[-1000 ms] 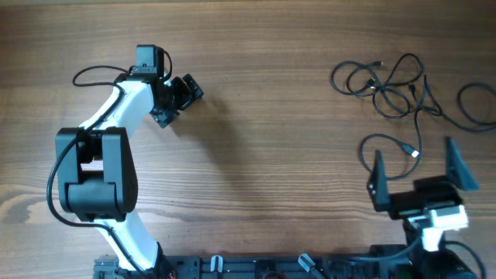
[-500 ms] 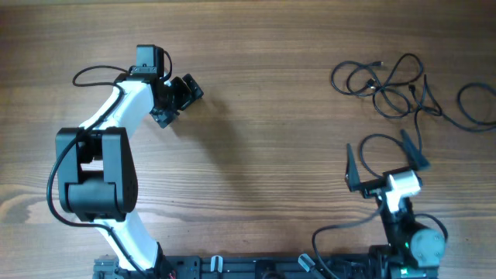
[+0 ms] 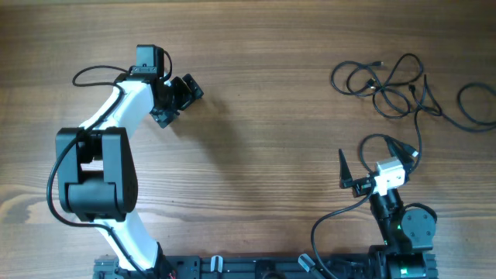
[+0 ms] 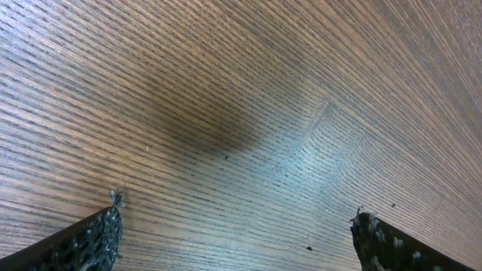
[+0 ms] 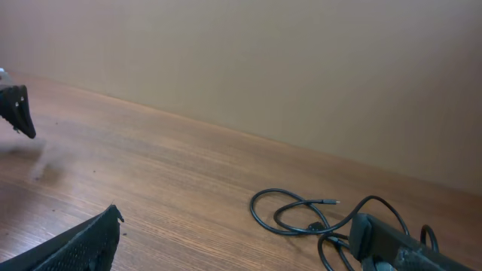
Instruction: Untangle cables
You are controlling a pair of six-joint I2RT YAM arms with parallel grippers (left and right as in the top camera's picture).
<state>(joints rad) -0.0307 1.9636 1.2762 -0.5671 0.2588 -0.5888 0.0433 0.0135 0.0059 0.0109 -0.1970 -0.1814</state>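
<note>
The cables (image 3: 390, 87) lie as a loose black tangle on the wood at the far right. One strand runs down from it to a loop and plug (image 3: 413, 153) beside my right gripper. A separate loop (image 3: 474, 106) lies at the right edge. My right gripper (image 3: 370, 159) stands open just in front of the tangle, holding nothing. In the right wrist view the cable loops (image 5: 301, 214) lie ahead of the right fingertip (image 5: 392, 239). My left gripper (image 3: 178, 99) is open at the far left over bare wood, also empty (image 4: 237, 237).
The wooden table (image 3: 263, 116) spreads wide between the two arms. The left arm's own thick black wire (image 3: 93, 75) loops beside it. A plain beige wall (image 5: 263, 60) rises behind the table's far edge.
My right gripper has shifted left and tilted up toward level, coming down lower over the table. The left arm and the cables have not moved.
</note>
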